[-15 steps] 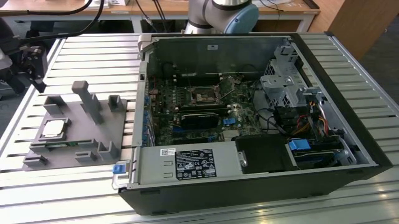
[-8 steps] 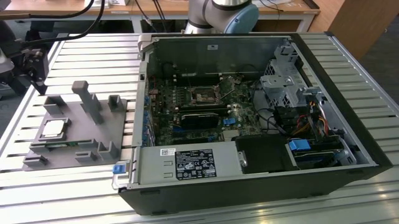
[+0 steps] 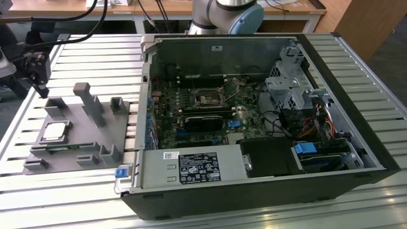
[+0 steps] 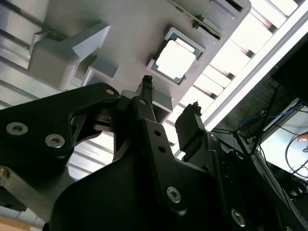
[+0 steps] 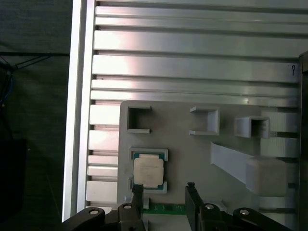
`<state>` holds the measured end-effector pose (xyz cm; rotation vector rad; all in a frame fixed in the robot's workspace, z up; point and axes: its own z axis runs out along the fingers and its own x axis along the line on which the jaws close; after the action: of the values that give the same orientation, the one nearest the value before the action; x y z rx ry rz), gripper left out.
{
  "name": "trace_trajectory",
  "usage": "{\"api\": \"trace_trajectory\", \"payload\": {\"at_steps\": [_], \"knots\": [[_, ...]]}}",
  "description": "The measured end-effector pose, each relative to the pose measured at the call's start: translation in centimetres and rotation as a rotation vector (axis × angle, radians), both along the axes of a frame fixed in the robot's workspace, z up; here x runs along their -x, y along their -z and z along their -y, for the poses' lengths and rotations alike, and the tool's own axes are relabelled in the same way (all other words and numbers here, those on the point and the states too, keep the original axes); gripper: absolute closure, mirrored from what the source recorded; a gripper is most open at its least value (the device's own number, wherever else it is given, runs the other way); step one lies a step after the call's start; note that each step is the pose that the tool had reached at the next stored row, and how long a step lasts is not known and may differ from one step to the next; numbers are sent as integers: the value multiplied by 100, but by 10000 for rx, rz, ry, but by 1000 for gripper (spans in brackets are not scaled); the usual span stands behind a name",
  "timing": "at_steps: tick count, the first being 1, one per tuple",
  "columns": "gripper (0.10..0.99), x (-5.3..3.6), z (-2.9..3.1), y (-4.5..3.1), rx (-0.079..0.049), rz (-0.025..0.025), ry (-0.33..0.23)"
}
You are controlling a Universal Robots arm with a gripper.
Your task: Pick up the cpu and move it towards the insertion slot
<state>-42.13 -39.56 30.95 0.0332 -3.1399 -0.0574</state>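
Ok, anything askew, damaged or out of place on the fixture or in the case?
Nothing stands out. The cpu lies flat and square in its pocket on the grey fixture, the end effector hangs open and empty near it, and the socket in the computer case shows nothing amiss.

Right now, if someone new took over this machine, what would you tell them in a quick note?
The hand: open, empty, hovering above the grey plastic fixture.
Small square silvery-topped cpu: lying in its pocket on that fixture, not gripped.
Square metal-framed insertion slot: on the motherboard inside the open black computer case.
Done: nothing beyond the hand being near the cpu.
Left: picking up the cpu and moving it towards the slot.
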Motion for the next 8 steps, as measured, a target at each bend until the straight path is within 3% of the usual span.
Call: {"api": "trace_trajectory", "payload": {"at_steps": [8], "knots": [[612,0,1,29,0,0,0]]}}
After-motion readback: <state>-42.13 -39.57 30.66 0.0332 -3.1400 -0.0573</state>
